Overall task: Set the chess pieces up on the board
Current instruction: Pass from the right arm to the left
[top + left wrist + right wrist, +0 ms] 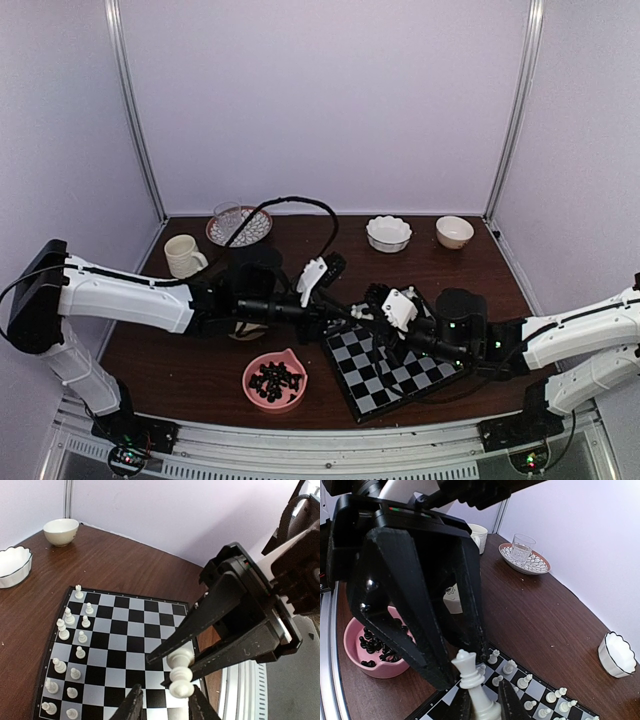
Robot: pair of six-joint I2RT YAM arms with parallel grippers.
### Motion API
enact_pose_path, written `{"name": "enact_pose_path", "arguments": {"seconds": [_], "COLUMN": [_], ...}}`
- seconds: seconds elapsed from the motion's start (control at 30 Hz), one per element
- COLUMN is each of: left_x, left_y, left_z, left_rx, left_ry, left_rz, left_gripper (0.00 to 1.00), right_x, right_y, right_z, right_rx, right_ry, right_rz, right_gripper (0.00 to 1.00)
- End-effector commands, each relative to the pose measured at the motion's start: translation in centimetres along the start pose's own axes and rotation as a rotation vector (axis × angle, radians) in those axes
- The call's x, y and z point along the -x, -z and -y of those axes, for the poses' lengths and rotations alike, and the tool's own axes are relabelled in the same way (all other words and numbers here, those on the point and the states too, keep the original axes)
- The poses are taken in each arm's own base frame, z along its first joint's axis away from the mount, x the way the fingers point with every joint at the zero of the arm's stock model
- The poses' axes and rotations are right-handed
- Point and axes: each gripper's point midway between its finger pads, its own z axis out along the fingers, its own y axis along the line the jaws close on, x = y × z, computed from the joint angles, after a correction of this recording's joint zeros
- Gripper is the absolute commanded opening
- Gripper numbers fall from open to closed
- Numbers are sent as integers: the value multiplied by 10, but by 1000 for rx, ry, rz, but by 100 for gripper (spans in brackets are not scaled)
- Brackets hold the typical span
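Two rows of white chess pieces (pixel 80 637) are set along one edge of the board (pixel 130 645). Another white piece (pixel 469 672) is pinched by the right gripper (pixel 486 705) over the board. The left gripper (pixel 162 705) is placed around it; whether it grips cannot be told. The black pieces (pixel 276 381) are left in the pink bowl (pixel 250 392).

Both claws crowd one spot above the board (pixel 385 385). The left claw (pixel 165 690), fingers apart, straddles the white piece (pixel 180 680) that the right claw (pixel 159 673) pinches. We see no passage between them.

White chessmen (pixel 70 625) fill two files on the board side facing the scalloped bowl (pixel 388 233). The other squares we can see are bare and reachable from above.

A pink bowl (pixel 275 381) sits just beside the board's left corner on the worktop (pixel 470 275).

The mug (pixel 183 255), plate (pixel 238 228) and cream bowl (pixel 454 231) line the far edge, well apart from the board. The worktop between is open, except where a black cable (pixel 300 203) loops.
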Motion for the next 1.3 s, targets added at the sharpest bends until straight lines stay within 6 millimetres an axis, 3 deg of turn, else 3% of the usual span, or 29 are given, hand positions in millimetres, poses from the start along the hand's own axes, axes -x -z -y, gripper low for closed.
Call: {"name": "enact_pose_path", "arguments": {"seconds": [0.0,0.13,0.47,0.6,0.7,0.9,1.13,1.27], "left_x": [28,29,31,30,30,24,8,-2], "left_y": [-2,-2,-3,-5,-6,-11,-11,-12], "left_z": [12,15,20,20,18,4,-11,-22], "left_rx": [-53,-69,-98,-100,-91,-8,87,138], "left_ry": [-35,-33,-33,-33,-32,-11,7,-11], "left_rz": [90,102,99,91,84,-17,-178,-240], "left_gripper": [31,30,1,0,0,0,0,0], "right_x": [5,3,2,2,2,1,-2,-1], "right_y": [2,0,-1,0,0,3,17,27], "right_z": [5,4,4,4,4,6,8,17], "right_rx": [-13,-10,-7,-6,-8,-19,-8,-51], "right_ry": [-33,-34,-36,-35,-33,-22,12,12], "right_rz": [27,22,20,22,21,19,29,43], "right_gripper": [8,8,8,10,19,45,64,67]}}
